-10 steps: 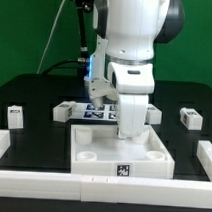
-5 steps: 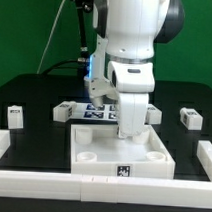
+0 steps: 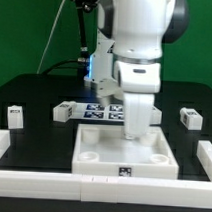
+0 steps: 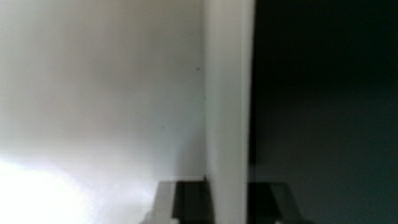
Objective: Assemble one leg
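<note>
The large white square panel [image 3: 124, 155] with round corner sockets lies in the middle of the black table. My gripper [image 3: 140, 134] is down at the panel's far wall, towards the exterior view's right. In the wrist view the gripper [image 4: 228, 202] has a dark finger [image 4: 185, 202] on each side of the panel's thin white wall [image 4: 228, 100] and is shut on it. Four small white legs with tags lie apart from it: one at far left [image 3: 14, 114], one left of the arm [image 3: 62, 111], one just right of the arm, one at far right [image 3: 191, 118].
The marker board [image 3: 94, 110] lies behind the panel, partly hidden by the arm. A low white fence runs along the table's left [image 3: 2, 145], right [image 3: 206, 153] and front [image 3: 101, 185]. Cables hang behind the arm.
The arm has shifted towards the exterior view's right, and the panel has slid slightly the same way with it. The legs have not moved.
</note>
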Available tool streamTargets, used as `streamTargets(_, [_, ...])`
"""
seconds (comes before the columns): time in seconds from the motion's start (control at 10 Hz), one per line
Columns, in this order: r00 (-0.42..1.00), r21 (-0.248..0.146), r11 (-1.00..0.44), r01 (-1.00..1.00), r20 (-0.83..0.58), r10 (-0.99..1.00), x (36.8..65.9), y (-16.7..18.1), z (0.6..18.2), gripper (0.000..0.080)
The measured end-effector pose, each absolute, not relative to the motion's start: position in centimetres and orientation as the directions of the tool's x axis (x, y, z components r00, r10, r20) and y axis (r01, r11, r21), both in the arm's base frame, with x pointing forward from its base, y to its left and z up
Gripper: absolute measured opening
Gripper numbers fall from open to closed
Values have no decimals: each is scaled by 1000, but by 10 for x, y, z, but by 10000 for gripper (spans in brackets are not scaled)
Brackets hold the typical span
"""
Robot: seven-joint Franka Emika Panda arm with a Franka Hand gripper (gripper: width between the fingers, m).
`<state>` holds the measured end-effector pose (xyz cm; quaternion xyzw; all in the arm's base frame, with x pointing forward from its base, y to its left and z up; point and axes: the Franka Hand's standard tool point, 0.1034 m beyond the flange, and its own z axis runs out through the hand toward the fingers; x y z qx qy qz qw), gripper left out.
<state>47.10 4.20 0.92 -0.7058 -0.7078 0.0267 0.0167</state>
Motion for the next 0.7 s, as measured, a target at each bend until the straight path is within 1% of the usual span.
streamTargets(0.1, [-5, -51, 5, 999, -8, 1000, 479, 55, 9, 64])
streamTargets(0.3, [19, -39, -20, 999, -5, 1000, 489, 69, 8, 64])
streamTargets(0.4, [10, -32, -10, 999, -1, 1000, 494, 77, 8, 64])
streamTargets(0.7, [28, -21, -28, 999, 2, 1000, 503, 92, 9, 63])
